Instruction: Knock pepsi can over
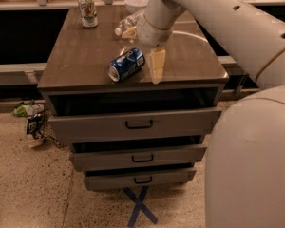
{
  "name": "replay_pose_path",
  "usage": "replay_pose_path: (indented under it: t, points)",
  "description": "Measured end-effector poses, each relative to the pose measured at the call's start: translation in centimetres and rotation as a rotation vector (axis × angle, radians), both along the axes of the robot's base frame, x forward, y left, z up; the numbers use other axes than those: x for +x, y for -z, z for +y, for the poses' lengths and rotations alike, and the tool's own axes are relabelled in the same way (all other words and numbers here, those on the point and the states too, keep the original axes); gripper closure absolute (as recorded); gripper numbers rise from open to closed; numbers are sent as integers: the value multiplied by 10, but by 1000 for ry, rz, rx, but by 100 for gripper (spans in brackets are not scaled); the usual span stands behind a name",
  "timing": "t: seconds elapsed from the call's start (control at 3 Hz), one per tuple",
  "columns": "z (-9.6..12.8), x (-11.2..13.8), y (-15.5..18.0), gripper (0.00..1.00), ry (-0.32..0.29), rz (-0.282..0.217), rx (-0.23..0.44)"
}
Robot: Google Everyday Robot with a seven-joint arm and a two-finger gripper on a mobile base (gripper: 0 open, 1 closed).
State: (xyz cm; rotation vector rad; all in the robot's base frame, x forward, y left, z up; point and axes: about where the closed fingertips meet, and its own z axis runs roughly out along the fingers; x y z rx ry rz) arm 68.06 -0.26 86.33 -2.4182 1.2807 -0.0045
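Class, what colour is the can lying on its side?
The pepsi can is dark blue with white lettering, beside the gripper; camera view.
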Motion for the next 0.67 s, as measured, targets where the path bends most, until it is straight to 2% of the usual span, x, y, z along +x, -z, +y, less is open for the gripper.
replay_pose_path:
  t: [0.33, 0.67]
  points:
    - [-54, 3, -20, 0, 128, -6, 74]
    - [-53, 3, -20, 0, 127, -6, 74]
